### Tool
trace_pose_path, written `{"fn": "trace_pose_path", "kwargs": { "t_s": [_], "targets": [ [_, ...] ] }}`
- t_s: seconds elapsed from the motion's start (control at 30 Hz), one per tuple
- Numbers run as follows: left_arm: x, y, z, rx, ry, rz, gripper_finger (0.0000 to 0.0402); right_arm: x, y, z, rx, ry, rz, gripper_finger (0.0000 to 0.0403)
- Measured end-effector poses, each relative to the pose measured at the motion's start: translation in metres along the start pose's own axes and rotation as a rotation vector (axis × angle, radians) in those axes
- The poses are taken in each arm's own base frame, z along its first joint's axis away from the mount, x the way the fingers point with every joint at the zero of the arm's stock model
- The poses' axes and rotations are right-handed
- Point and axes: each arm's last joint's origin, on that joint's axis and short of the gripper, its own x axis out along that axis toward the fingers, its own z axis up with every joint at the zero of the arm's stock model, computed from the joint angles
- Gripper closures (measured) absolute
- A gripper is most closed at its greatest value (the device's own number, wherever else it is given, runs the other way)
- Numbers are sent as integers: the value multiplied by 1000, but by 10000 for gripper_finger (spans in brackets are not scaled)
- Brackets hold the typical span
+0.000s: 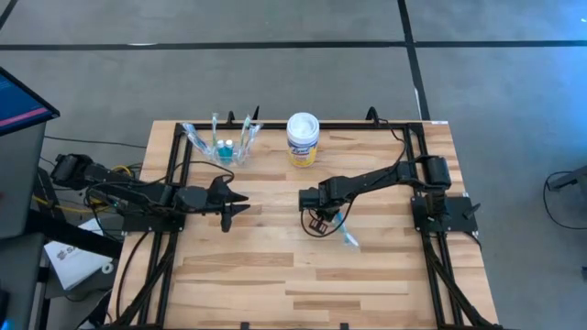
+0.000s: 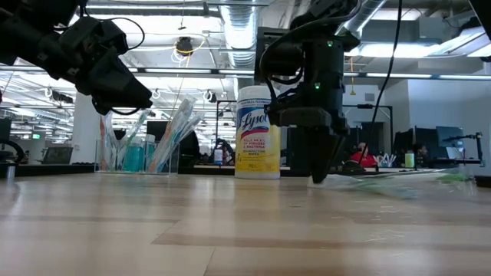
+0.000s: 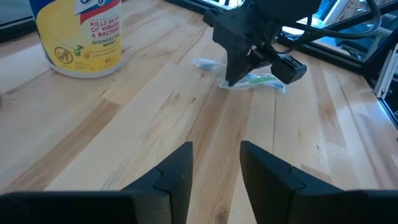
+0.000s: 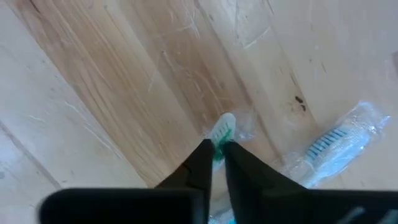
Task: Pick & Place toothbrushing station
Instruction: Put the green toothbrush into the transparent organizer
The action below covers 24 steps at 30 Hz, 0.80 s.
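Note:
A clear plastic cup (image 1: 223, 147) at the table's far left holds several toothbrushes and teal toothpaste tubes. Two wrapped toothbrushes (image 1: 347, 235) lie on the wood at centre right. One is green (image 4: 222, 129), the other has blue bristles (image 4: 336, 146). My right gripper (image 4: 214, 148) points down onto the green one and is shut on it. My left gripper (image 3: 216, 155) hovers open over the table's left half, well short of the toothbrushes, holding nothing. My right gripper pinches the green toothbrush between its two fingers, just behind the bristle head (image 4: 219, 142), which sticks out past the fingertips. The fingers come from above, pointing down, across the brush. The brush, in its clear wrapper (image 3: 264, 79), lies low along the table.
A white-lidded, yellow-labelled tub (image 1: 303, 139) stands at the far middle, between the cup and my right arm. A black frame (image 1: 275, 125) runs along the table's far and side edges. Bare wood (image 1: 275, 275) lies toward the near edge.

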Motion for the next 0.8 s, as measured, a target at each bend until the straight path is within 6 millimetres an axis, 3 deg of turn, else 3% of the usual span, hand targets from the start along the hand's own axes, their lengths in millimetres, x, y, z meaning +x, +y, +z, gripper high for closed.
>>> {"fn": "trace_pose_path", "kwargs": {
  "t_s": [0.07,0.8],
  "targets": [
    [0,0,0,0,0,0,276,0,0,0,-2,-1,0,395],
    [0,0,1,-4,-8,-3,276,-37,14,28,-150,-162,19,403]
  ]
}}
